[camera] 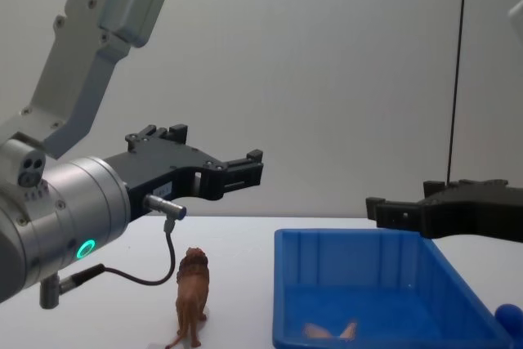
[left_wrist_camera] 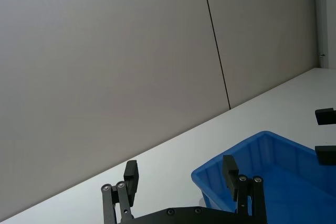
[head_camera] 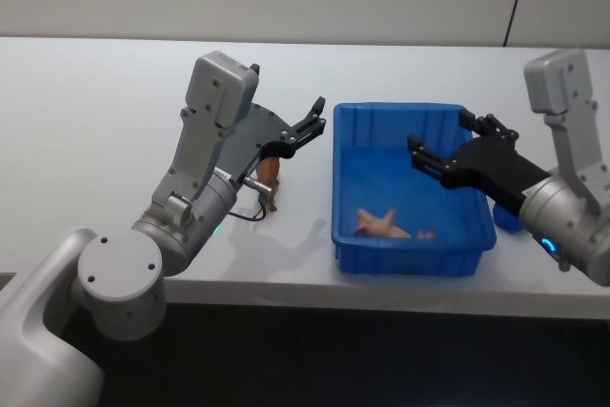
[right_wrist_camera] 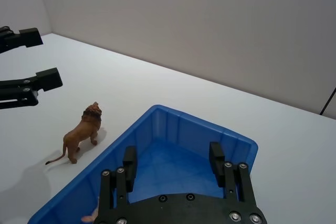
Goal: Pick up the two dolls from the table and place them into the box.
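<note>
Left gripper (head_camera: 310, 123) hovers above the table (head_camera: 95, 140), fingers spread. Lion (head_camera: 270, 178) stands upright on the table under that arm, just left of the box (head_camera: 336, 188). Right gripper (head_camera: 438, 131) is over the box, fingers spread. Dark-blue toy (head_camera: 505, 216) sits just right of the box, partly hidden. 1 pinkish figure (head_camera: 381, 224) lies inside the box.

Box (head_camera: 410, 256) glossy plastic; lion (right_wrist_camera: 80, 136) matt brown plastic; table (head_camera: 95, 140) smooth, matt.
</note>
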